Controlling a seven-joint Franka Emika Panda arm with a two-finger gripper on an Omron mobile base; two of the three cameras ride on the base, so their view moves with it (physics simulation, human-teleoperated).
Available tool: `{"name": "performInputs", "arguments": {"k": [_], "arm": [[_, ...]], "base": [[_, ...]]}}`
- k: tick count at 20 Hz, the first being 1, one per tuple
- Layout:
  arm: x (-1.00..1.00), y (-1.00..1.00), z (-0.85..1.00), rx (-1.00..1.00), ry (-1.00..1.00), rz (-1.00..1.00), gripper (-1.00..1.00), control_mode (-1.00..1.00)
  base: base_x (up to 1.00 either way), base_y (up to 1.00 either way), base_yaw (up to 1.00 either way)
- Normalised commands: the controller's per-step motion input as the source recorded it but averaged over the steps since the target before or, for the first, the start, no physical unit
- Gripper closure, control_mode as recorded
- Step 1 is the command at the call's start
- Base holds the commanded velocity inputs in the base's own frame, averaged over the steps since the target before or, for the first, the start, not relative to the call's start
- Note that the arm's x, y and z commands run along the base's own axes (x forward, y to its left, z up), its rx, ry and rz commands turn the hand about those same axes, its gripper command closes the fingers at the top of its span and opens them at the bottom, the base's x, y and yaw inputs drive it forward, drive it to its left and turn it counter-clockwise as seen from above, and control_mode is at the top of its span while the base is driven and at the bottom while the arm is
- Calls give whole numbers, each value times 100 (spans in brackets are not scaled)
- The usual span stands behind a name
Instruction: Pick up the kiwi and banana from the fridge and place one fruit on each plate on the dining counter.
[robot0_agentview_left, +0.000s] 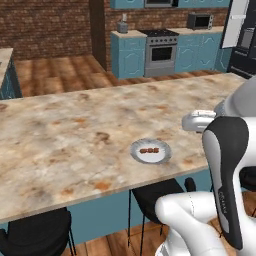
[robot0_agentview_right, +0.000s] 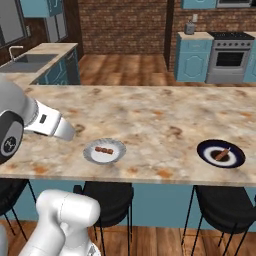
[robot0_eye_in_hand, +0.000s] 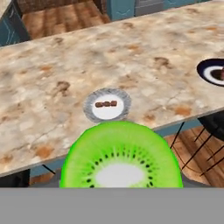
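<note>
Kiwi gripped in the tool, held off the near edge of the tabletop, short of the pale scalloped plate. Small brown item on that plate; identity unclear. Brown meat-like piece resting on the navy plate. Apparently no fruit placed, kiwi not yet set down.

Kiwi cut-face up, near grey plate; brown meat-like piece on navy plate.
</note>
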Motion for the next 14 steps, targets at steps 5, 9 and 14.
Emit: {"name": "performInputs", "arguments": {"k": [5, 9, 14], "arm": [[100, 0, -69, 6, 39, -6, 100, -100], [100, 0, -90, 6, 53, 2, 100, -100], [98, 0, -77, 3, 37, 4, 100, -100]], "base": [[0, 0, 0], [0, 0, 0], [0, 0, 0]]}}
